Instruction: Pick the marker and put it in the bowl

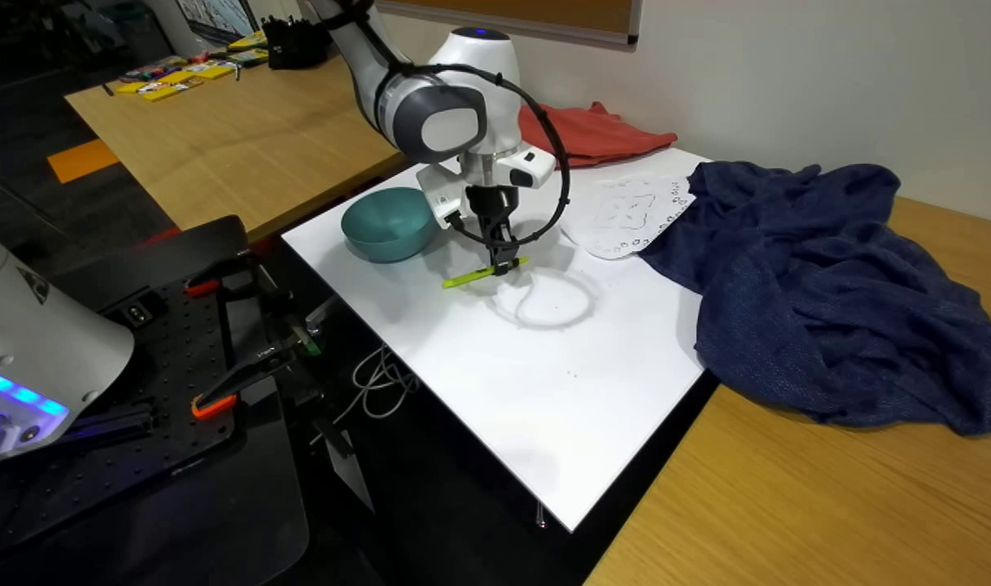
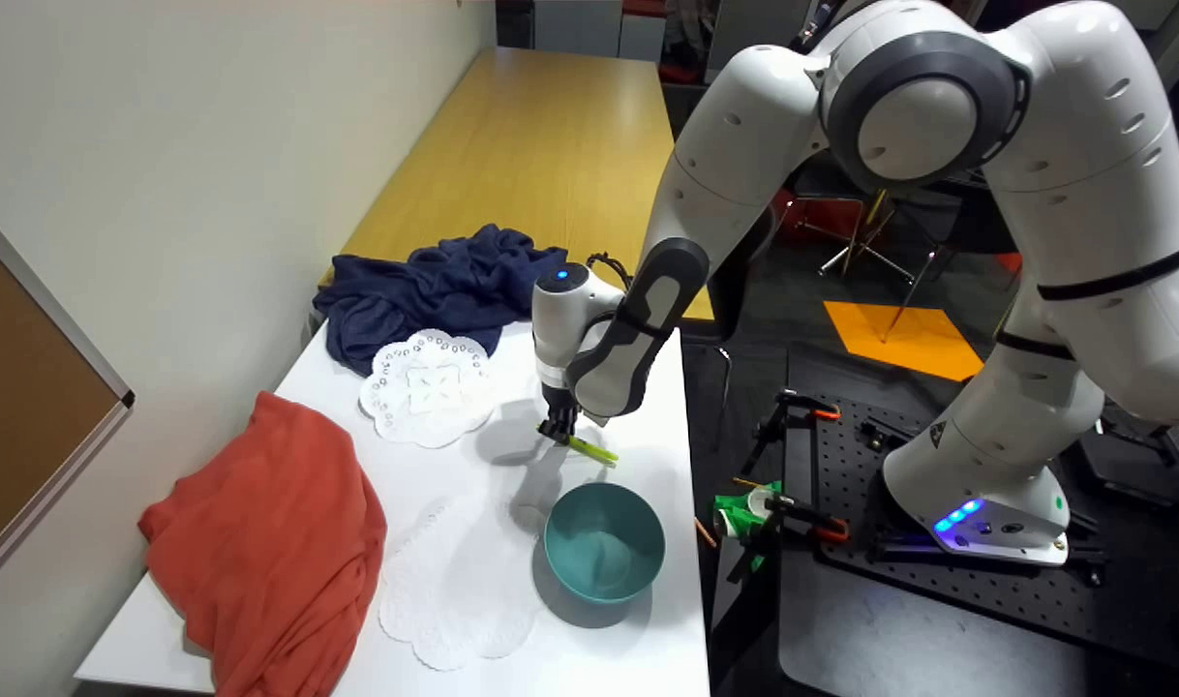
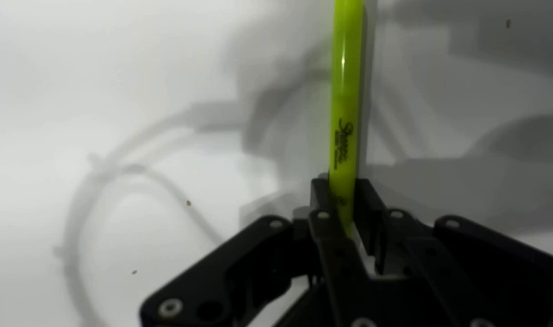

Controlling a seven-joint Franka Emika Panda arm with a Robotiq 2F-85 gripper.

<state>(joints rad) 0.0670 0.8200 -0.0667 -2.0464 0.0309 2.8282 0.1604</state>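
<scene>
The yellow-green marker [image 1: 467, 278] is held crosswise between the fingers of my gripper [image 1: 504, 267], low over the white table. Whether it touches the table I cannot tell. In an exterior view the marker [image 2: 594, 451] sticks out from the gripper [image 2: 557, 432] toward the bowl's side. In the wrist view both fingers [image 3: 342, 204] press on the marker [image 3: 347, 91] near its lower visible part; its far end runs out of the top of the picture. The teal bowl [image 1: 390, 248] stands upright beside the gripper, apart from it; it also shows in an exterior view [image 2: 599, 571].
Flat white doilies lie on the white table [image 1: 544, 423], a patterned one [image 2: 430, 392] and a plainer one [image 2: 459, 595] beside the bowl. A crumpled red cloth [image 2: 270, 542] and a navy cloth [image 1: 829, 325] lie near the wall. The arm's cable loops beside the gripper.
</scene>
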